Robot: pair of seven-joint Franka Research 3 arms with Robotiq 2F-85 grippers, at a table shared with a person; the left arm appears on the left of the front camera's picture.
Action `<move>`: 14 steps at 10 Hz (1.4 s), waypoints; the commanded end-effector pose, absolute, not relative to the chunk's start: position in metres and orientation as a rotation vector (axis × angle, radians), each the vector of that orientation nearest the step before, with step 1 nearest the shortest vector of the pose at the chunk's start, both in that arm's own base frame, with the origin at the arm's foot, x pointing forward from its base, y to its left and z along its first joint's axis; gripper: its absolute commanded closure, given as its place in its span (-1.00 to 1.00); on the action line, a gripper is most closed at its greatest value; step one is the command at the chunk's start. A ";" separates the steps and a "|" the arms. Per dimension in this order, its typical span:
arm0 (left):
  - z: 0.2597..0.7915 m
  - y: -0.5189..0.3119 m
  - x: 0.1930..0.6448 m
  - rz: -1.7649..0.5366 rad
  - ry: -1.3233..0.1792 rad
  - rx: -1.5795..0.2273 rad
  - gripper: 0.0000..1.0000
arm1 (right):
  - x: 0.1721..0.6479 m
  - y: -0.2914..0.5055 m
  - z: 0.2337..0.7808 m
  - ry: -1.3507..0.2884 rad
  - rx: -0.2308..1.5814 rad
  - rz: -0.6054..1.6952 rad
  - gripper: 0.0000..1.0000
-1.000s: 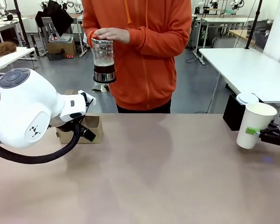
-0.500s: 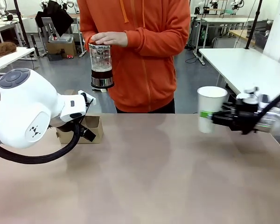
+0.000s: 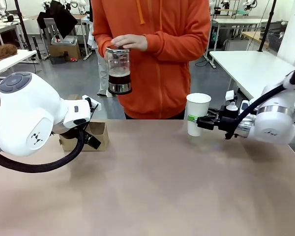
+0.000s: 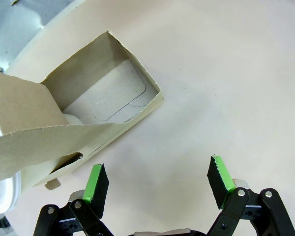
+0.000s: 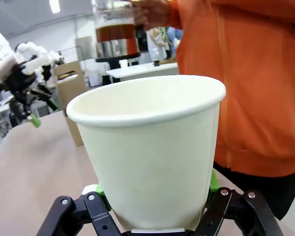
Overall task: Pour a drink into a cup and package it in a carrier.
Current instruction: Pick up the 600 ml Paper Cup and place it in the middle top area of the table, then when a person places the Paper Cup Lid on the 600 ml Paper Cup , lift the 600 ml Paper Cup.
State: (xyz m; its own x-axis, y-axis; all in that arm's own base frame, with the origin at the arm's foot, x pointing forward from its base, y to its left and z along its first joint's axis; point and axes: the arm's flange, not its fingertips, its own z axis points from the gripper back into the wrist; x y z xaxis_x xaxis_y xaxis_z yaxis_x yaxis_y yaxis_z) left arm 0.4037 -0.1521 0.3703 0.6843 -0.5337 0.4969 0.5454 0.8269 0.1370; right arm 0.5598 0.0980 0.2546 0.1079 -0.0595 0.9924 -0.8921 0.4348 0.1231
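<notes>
Your right gripper [image 3: 194,119] is clamped on the white paper cup [image 3: 197,114], with its green pads [image 5: 214,181] pressed against the lower wall on both sides. The cup stands upright, open and lidless, near the table's [image 3: 162,187] far edge. You cannot tell whether its base touches the tabletop.

Beyond the cup and to its left, the person's hand [image 3: 130,42] rests on the lid of a clear glass jug [image 3: 119,69] held in the air. The dark drink [image 3: 120,77] fills its lower part, and nothing stands between the jug and the cup.

Well apart from the cup, further left, the brown cardboard carrier [image 3: 96,132] sits on the table, partly hidden by your left arm [image 3: 24,118]. Your left gripper [image 4: 158,179] hangs just beside it, fingers spread wide and holding nothing.

Each arm's casing carries a small dark logo, too small to read.
</notes>
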 end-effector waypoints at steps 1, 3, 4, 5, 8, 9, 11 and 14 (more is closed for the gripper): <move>0.371 -0.152 0.403 -0.604 -0.550 -0.025 -1.00 | 0.576 0.105 0.243 -1.382 0.929 0.748 -0.60; 0.371 -0.152 0.403 -0.604 -0.550 -0.025 -1.00 | 0.582 0.104 0.240 -1.377 0.967 0.714 -0.60; 0.371 -0.152 0.403 -0.604 -0.550 -0.025 -1.00 | 0.580 0.101 0.242 -1.367 1.030 0.718 -0.60; 0.371 -0.152 0.403 -0.604 -0.550 -0.025 -1.00 | 0.574 0.089 0.246 -1.394 1.005 0.752 -0.60; 0.371 -0.152 0.403 -0.604 -0.550 -0.025 -1.00 | 0.579 0.102 0.236 -1.359 0.977 0.733 -0.60; 0.371 -0.152 0.403 -0.604 -0.550 -0.025 -1.00 | 0.579 0.102 0.236 -1.359 0.977 0.733 -0.60; 0.371 -0.152 0.403 -0.604 -0.550 -0.025 -1.00 | 0.579 0.102 0.236 -1.359 0.977 0.733 -0.60; 0.371 -0.152 0.403 -0.604 -0.550 -0.025 -1.00 | 0.579 0.102 0.236 -1.359 0.977 0.733 -0.60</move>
State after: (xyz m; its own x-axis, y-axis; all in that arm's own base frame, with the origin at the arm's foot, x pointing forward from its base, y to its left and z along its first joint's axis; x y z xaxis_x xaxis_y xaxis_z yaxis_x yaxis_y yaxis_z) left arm 0.4037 -0.1521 0.3703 0.6843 -0.5338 0.4968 0.5455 0.8268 0.1370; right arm 0.5776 0.0999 0.2341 0.1031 -0.1187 0.9876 -0.8914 0.4294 0.1446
